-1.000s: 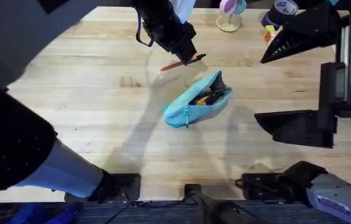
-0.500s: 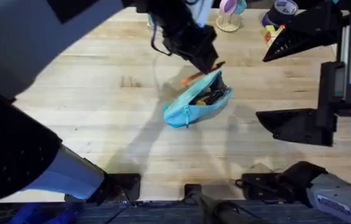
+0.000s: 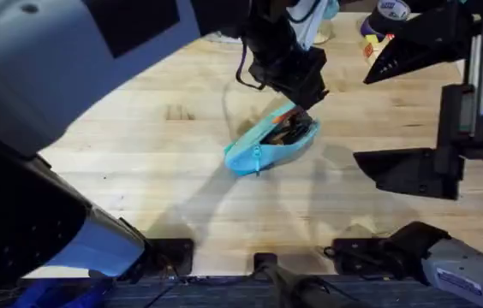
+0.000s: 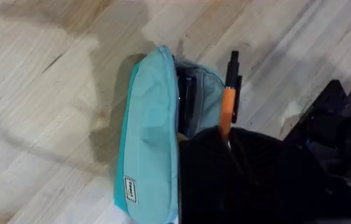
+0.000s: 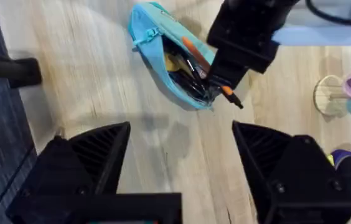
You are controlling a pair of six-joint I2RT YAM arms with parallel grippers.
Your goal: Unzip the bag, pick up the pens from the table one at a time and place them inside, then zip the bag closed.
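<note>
Overhead: the left gripper (image 3: 308, 96) is pinching an orange pen (image 3: 286, 113) over the open bag (image 3: 269, 141).
The left arm is reaching across from the upper left, its fingers angling the pen (image 4: 227, 106) down at the bag's far end. The bag (image 5: 169, 59) is lying mid-table (image 3: 139, 145), tilted toward the far right corner. The right gripper (image 5: 182, 168) is hovering near the right edge, fingers spread.

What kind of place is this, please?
Probably a robotics lab workbench: a butcher-block table, a turquoise pencil pouch being filled by the left end effector, and tape rolls at the far edge.
</note>
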